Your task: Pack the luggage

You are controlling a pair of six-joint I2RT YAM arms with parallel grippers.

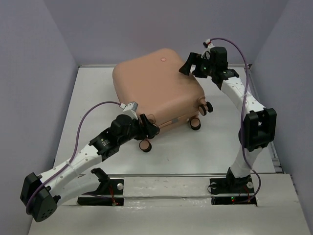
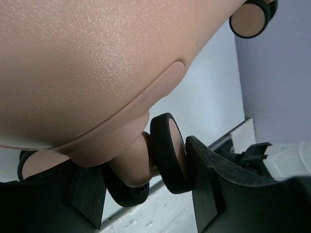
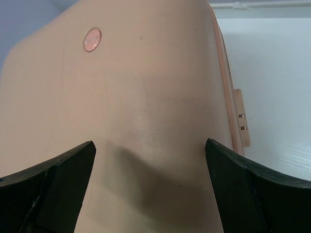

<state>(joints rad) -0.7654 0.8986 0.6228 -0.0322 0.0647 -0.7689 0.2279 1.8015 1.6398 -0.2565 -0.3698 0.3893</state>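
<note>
Left hand (image 1: 146,129): positioned at the near-left corner of the suitcase (image 1: 156,83), well above the worktop (image 1: 93,103). In the left wrist view its fingers (image 2: 214,189) stand on either side of a twin caster (image 2: 170,153), and the right-side finger appears to touch the outer wheel. The hand clamps the caster. Judgement: a caster is the one small protruding part at this corner, so it offers a purchase for steadying or swinging the case.

Suitcase: lies in the upper centre of the top view, closed, flat on one broad face. The salmon-pink shell faces up, with a round badge (image 1: 162,59) near the far edge.

Orientation: the wheel end faces the lower edge of the frame, turned slightly right. Three further casters (image 1: 195,125) show along that end. The long axis, taken from the wheel end to the opposite end, runs from lower centre-right to upper centre-left.

Right hand (image 1: 191,66): hovers over the far-right edge of the case. Its fingers (image 3: 63,179) are spread wide above the bare shell and nothing sits between them. A side tab (image 3: 241,124) on the seam lies just right of this hand. Judgement: this placement suits pressing on or catching the edge opposite the left hand, so the case can be controlled from two corners.
</note>
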